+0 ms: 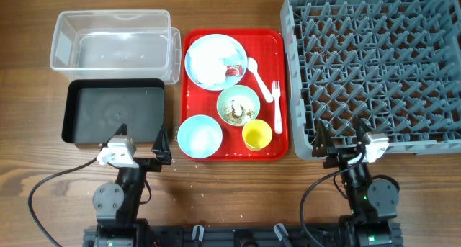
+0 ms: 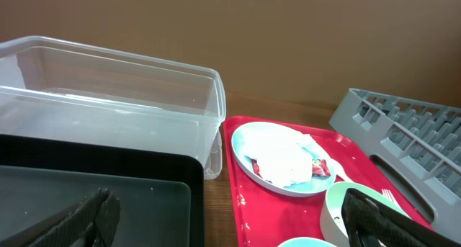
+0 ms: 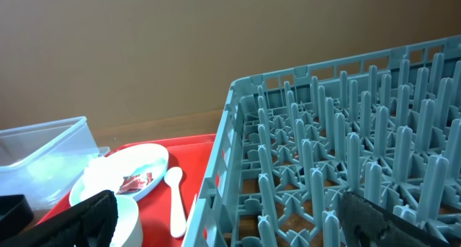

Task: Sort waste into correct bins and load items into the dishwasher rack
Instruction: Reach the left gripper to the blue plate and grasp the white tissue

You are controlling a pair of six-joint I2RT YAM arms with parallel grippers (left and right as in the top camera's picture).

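A red tray [image 1: 277, 96] holds a light blue plate [image 1: 205, 49] with a crumpled white napkin and red wrapper [image 1: 232, 70], a pale green bowl [image 1: 238, 105] with scraps, a light blue bowl [image 1: 199, 136], a yellow cup [image 1: 257, 135], a white spoon [image 1: 258, 75] and fork [image 1: 276, 104]. The clear tub [image 1: 112, 38] and black tray [image 1: 115, 111] lie left. The grey rack [image 1: 374, 67] lies right. My left gripper [image 1: 141, 141] is open and empty at the black tray's near edge. My right gripper [image 1: 340, 137] is open and empty at the rack's near edge.
Rice grains are scattered on the wood [image 1: 180, 178] in front of the red tray. The left wrist view shows the plate [image 2: 281, 160] and clear tub [image 2: 108, 96]. The right wrist view shows the rack [image 3: 346, 168] and spoon [image 3: 175, 196].
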